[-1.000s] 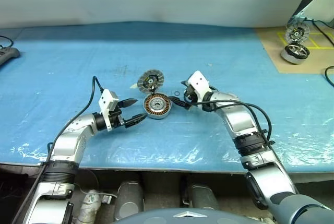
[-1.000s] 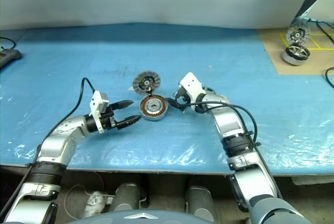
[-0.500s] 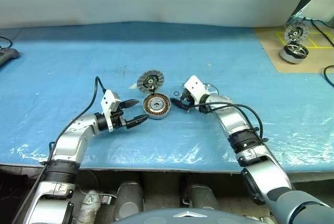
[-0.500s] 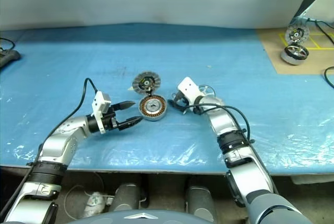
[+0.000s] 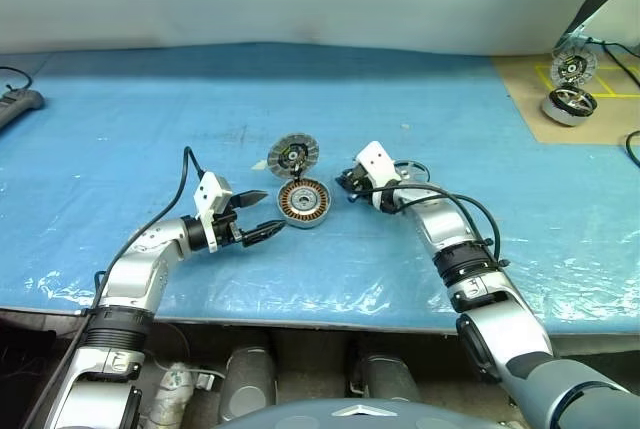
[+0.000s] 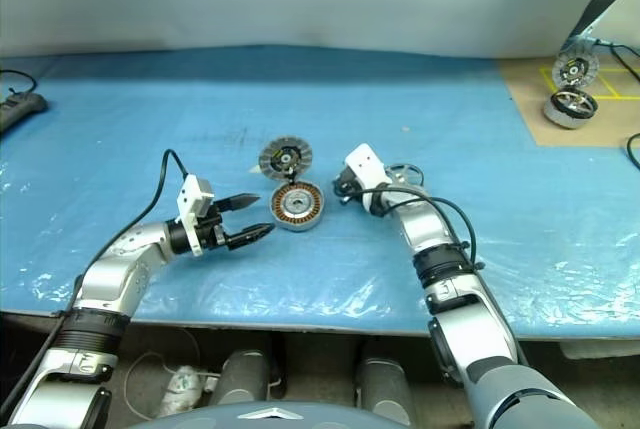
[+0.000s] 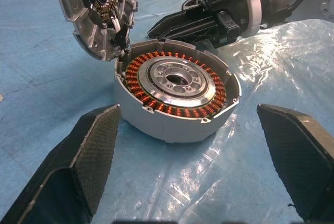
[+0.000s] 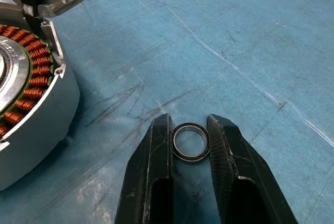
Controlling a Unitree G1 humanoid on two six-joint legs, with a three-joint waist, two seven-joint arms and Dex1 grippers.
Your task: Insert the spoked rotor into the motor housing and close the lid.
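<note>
Motor housing (image 7: pixel 177 98) sits just beyond open left claw (image 7: pixel 201 156) fingers.

One housing (image 5: pixel 302 201), one lid (image 5: pixel 292 154), one ring (image 8: pixel 190 142).

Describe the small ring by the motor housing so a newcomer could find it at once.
Start on the blue table cover and find the motor housing, the round silver cup ringed with copper windings. On its right, the right tool has its two black fingers closed around a small ring lying flat on the cover. It is a thin dark band with an empty centre, far smaller than the housing.
</note>
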